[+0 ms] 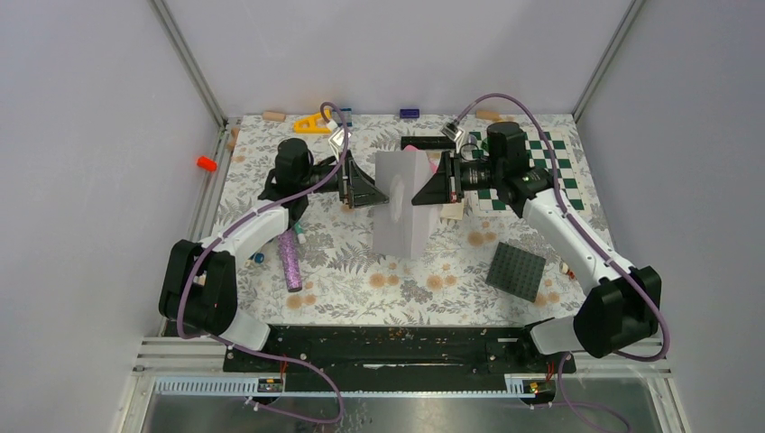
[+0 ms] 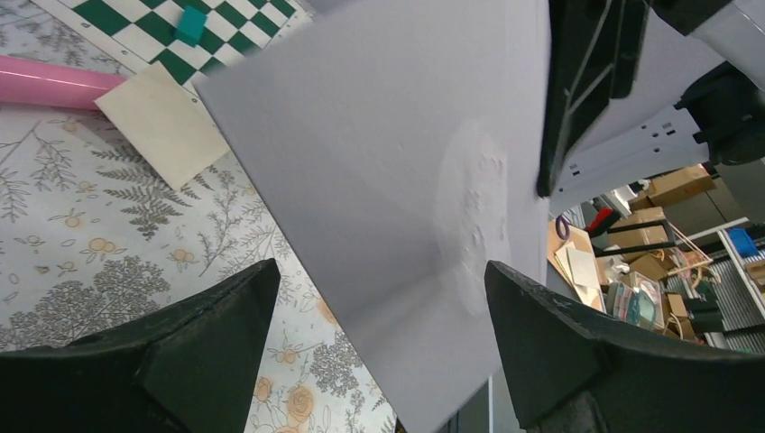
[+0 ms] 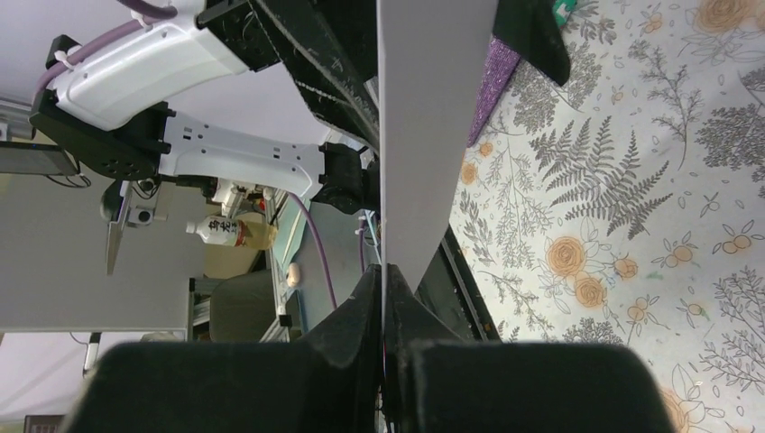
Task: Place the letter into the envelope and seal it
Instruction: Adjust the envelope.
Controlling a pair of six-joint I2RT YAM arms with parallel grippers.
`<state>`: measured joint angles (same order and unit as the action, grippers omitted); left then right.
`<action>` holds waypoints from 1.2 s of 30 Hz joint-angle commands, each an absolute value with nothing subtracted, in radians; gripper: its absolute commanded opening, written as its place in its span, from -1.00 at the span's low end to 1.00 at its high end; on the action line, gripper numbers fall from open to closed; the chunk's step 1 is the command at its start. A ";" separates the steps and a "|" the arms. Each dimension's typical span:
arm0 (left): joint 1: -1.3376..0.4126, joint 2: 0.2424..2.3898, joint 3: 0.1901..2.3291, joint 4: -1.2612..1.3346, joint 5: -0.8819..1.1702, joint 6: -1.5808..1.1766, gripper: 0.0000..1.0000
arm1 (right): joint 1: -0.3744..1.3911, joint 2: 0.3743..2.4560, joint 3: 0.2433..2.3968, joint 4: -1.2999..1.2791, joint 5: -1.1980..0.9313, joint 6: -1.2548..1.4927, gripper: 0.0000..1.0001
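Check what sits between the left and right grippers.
The envelope, upright: the right gripper is shut on its edge, and the open left gripper faces its flat side. Clearest in the top view.

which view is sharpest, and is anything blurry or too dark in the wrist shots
Top external: even soft light, everything sharp, only faint shadows. Left wrist: the envelope is blurred, the left fingers dark and slightly soft. Right wrist: the right fingers are a blurred black mass, while the floral table is crisp.
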<state>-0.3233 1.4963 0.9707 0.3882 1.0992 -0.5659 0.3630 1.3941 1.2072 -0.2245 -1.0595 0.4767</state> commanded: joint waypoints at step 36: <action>-0.307 1.530 0.969 0.583 1.233 -0.726 -0.02 | 0.282 1.478 1.227 -0.236 -1.057 0.428 -1.00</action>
<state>-0.3073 1.5318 0.9581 0.5095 1.1973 -0.7170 0.2878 1.4815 1.2068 -0.2428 -1.0561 0.4442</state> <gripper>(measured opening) 0.492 0.018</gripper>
